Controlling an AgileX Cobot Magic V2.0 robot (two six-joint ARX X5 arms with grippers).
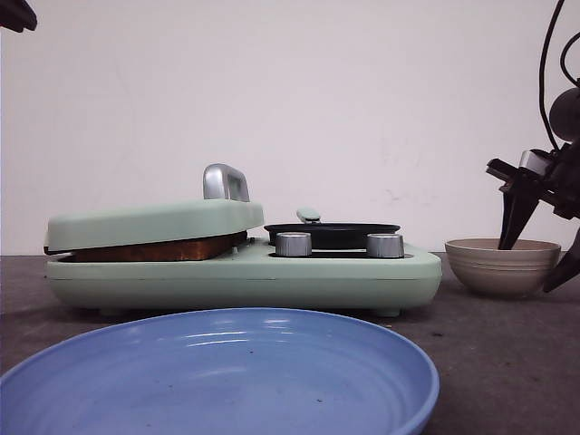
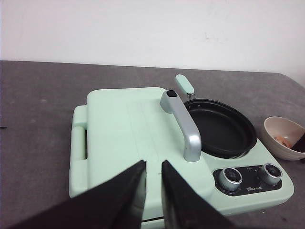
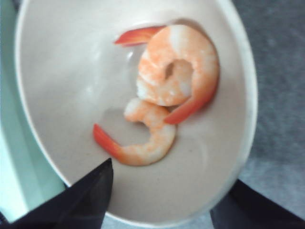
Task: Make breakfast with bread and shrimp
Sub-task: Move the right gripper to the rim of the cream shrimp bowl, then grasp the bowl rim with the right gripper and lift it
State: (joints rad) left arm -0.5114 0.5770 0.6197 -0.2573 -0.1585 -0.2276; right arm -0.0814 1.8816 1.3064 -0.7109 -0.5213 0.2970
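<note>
Three curled orange-and-white shrimp (image 3: 167, 100) with red tails are sitting in the beige ceramic bowl (image 1: 501, 265); the black right gripper (image 3: 162, 200) is dipping in, fingers spread wide, gripping nothing.

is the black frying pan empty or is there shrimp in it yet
Empty: the pan shows only bare black surface; all three shrimp lie in the bowl.

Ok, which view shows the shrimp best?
The right wrist view: three curled shrimp show inside the beige bowl, close and unobstructed. The left wrist view shows only a small orange speck in the bowl at its edge. The front view shows the bowl's side; its wall hides the shrimp.
</note>
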